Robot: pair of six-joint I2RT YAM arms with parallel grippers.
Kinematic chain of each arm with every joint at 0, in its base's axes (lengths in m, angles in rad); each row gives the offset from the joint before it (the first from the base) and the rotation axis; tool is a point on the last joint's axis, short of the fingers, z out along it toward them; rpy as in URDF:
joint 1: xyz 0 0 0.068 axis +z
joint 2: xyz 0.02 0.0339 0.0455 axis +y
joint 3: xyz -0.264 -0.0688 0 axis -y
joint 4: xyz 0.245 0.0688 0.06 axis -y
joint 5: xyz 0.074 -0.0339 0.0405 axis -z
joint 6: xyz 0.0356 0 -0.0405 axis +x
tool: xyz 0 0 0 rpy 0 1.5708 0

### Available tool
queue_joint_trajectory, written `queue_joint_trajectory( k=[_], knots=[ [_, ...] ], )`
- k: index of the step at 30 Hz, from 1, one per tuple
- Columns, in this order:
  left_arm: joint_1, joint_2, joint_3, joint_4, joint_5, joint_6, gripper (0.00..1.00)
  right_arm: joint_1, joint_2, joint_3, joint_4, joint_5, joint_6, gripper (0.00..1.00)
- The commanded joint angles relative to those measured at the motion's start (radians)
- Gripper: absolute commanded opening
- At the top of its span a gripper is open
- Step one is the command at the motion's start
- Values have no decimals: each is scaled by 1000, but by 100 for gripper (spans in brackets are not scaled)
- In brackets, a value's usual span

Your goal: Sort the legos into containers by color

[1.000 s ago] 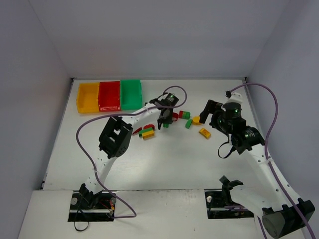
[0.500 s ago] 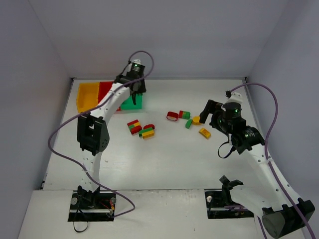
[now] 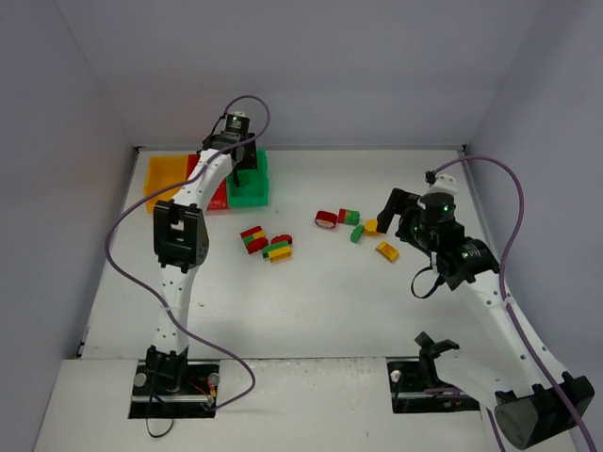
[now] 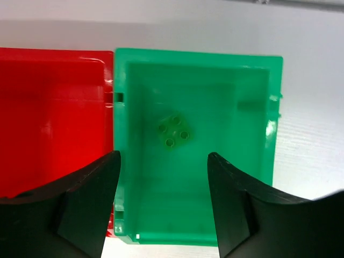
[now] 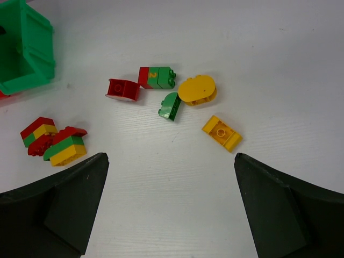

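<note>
Far-left corner of the table [image 3: 311,311]: left gripper [image 4: 163,156] hangs over the green container [image 4: 199,52], jaws apart and empty — one green lego [image 4: 173,131] lies inside, correctly matched. Mid-table, right gripper [image 5: 170,156] gapes wide above unsorted legos [image 5: 196,90] — apparently positioned to pick.

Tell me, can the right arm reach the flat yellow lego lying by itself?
Probably yes. The right gripper hangs open above it, and the flat yellow lego lies alone on the table, touching no other brick, with nothing over it.
</note>
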Motion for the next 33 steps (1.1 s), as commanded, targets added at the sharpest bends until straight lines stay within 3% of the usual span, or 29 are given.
queue_joint_trajectory(
  k=[1,8,13,18,23,33],
  knots=[
    [-10,-91,60,56,-1,63,60,0,-14,-7,36,-3,6,100],
    [-78,-249,-102,77,64,35,60,0,-14,-16,36,2,18,100],
    [-249,-351,-265,91,139,8,60,0,-26,-25,36,19,21,100],
    [-405,-349,-316,114,214,-28,60,0,-59,-36,34,36,26,99],
    [-534,-256,-258,132,226,-34,60,0,-103,-53,34,23,15,98],
    [-591,-35,-75,123,199,-32,60,0,-206,-71,16,-6,3,98]
  ],
)
